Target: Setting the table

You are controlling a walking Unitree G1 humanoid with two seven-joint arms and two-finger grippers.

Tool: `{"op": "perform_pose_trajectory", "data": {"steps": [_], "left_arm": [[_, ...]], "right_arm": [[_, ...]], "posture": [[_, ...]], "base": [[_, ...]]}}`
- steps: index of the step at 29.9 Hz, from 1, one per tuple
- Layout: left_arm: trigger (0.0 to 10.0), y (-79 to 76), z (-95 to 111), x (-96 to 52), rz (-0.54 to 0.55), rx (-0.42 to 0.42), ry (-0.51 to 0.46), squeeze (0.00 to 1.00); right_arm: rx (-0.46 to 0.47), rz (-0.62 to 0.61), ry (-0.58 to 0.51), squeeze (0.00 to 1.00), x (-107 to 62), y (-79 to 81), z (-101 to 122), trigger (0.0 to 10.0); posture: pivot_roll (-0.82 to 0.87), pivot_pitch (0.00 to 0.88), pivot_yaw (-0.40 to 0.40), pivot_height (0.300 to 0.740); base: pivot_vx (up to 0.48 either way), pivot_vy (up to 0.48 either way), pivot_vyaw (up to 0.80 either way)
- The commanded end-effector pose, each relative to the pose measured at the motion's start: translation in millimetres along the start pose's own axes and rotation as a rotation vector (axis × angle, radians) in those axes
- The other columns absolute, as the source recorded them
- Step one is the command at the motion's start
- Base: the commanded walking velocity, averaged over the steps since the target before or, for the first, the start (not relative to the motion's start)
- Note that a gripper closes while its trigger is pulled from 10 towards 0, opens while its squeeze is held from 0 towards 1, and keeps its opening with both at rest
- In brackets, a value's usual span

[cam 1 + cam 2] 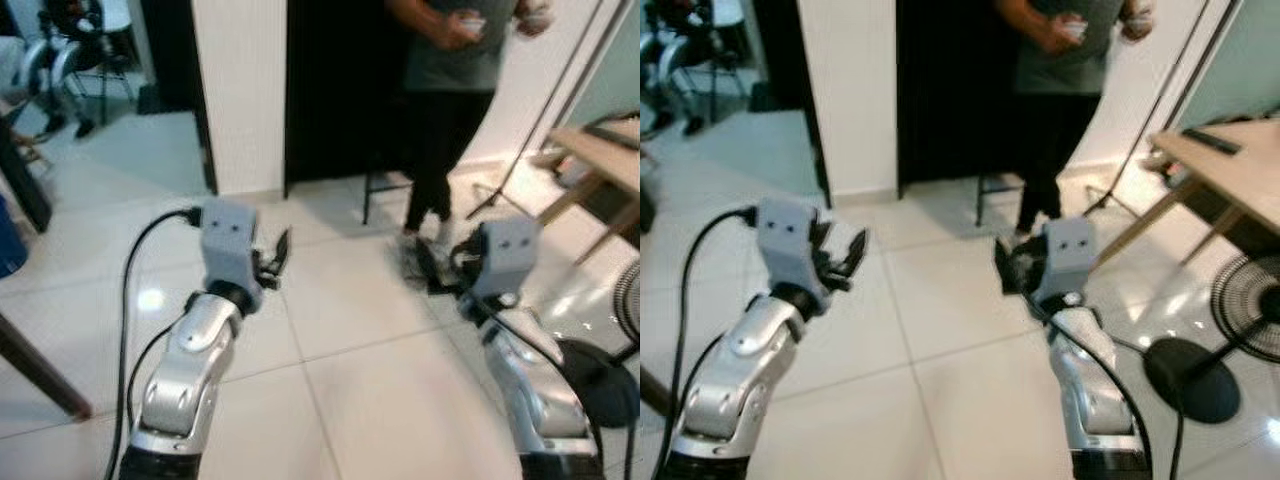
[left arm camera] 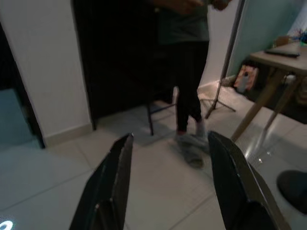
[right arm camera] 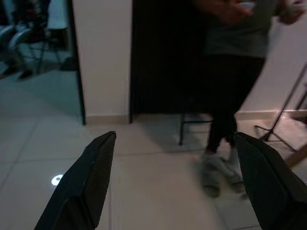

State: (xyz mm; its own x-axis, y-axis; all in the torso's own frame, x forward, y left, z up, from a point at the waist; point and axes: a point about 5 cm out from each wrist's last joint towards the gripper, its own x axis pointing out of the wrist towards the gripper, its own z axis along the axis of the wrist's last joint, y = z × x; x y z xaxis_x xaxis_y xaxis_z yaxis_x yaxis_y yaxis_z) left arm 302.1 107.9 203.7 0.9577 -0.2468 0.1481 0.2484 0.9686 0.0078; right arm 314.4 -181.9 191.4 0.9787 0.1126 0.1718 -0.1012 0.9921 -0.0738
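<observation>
**Table off to the right; both pincers empty and held over bare floor**

The left gripper [image 2: 165, 191] is raised before the robot over white floor tiles [image 1: 350, 390], fingers spread wide with nothing between them. The right gripper [image 3: 177, 187] is held at about the same height, likewise spread wide and empty.

The wooden table [image 1: 1230, 175] stands to the robot's right, well apart from both grippers; only its near corner and splayed legs are visible. A dark flat item [image 1: 1212, 141] lies on its top; what it is cannot be told. No plate, cup or cutlery can be seen within reach.

The right gripper is the nearer arm to the table. The visible long table edge comes nearer to the robot as it runs to the right. In my judgement a turn and approach to the right come before any reach.

Hazards: a person [image 1: 450, 90] stands directly ahead, holding small objects; a floor fan [image 1: 1240, 320] and its round base sit between the right arm and the table; a tripod stand [image 1: 520, 170] rises near the wall.
</observation>
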Motion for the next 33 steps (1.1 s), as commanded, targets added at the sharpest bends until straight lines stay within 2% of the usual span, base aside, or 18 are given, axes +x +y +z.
{"op": "perform_pose_trajectory", "data": {"steps": [1,33], "left_arm": [[10.0,3.2,-3.3,-1.2,0.016,0.005,0.019,0.00],[10.0,3.4,-1.1,0.0,0.018,-0.030,0.007,0.00]], "right_arm": [[0.002,0.005,0.022,0.00,-1.8,0.8,-5.3,10.0],[0.003,0.013,0.027,0.00,-0.8,2.6,-7.4,10.0]], "posture": [[-0.06,0.000,0.037,0.740],[-0.06,0.000,0.036,0.740]], "base": [[0.000,0.000,-0.79],[0.000,0.000,-0.79]]}}
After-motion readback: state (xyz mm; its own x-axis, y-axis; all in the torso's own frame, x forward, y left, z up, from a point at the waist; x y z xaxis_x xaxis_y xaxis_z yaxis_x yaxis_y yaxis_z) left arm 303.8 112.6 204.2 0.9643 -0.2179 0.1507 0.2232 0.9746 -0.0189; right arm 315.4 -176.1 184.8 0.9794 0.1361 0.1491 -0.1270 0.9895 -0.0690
